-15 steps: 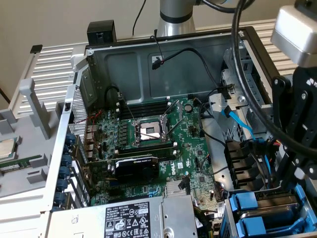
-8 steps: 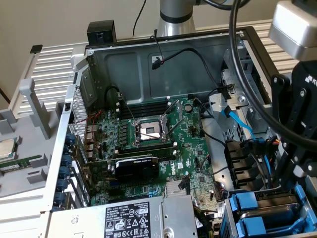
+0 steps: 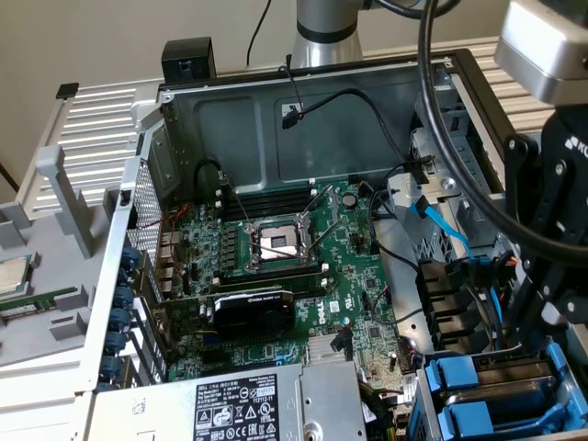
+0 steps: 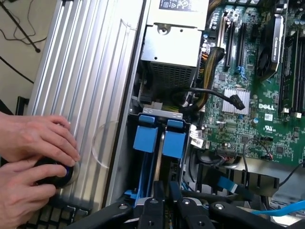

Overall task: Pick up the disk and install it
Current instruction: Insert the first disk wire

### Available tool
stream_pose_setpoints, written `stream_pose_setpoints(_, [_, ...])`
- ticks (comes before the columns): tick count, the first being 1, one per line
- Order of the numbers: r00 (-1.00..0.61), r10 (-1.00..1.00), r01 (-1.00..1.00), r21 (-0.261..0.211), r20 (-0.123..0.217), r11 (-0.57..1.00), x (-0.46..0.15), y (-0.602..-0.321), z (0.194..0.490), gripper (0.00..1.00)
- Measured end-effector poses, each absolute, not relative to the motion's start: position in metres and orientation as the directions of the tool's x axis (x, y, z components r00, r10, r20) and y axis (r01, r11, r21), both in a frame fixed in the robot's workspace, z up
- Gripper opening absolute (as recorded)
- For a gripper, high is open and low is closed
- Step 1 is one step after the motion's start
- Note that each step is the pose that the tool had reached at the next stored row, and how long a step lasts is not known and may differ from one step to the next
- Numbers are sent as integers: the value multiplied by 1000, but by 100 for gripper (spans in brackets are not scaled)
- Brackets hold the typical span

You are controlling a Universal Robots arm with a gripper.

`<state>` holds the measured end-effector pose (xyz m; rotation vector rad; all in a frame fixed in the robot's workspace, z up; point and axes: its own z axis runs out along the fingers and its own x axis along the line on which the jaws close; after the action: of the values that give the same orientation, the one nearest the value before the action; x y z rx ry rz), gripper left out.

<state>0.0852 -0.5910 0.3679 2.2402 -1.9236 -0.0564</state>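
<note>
Two blue carrier frames [image 4: 145, 138] [image 4: 174, 143] stand side by side in the drive cage [image 3: 487, 395] at the corner of the open computer case. They are slotted in, and I cannot see the disk's metal body or tell which frame carries it. My gripper [image 4: 163, 190] hangs right over that cage, its black fingers [image 4: 152, 202] drawn close together with nothing visible between them. In the exterior view the gripper [image 3: 540, 326] comes down at the right, just above the blue frames [image 3: 459, 377].
The grey power-supply box [image 3: 239, 404] [image 4: 174, 43] borders the cage. The motherboard [image 3: 285, 266], a black graphics card [image 3: 253, 312] and loose blue cables [image 3: 441, 225] fill the case. A person's hands [image 4: 33, 157] rest on a black knob [image 4: 53, 175] on the ridged table [image 4: 90, 71].
</note>
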Motion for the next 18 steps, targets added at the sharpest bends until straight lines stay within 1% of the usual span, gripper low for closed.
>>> stream_pose_setpoints(7, [150, -983, -977, 168, 101, -132, 90, -587, 368, 16])
stream_pose_setpoints(18, [150, -983, -977, 168, 102, -132, 90, -587, 368, 16])
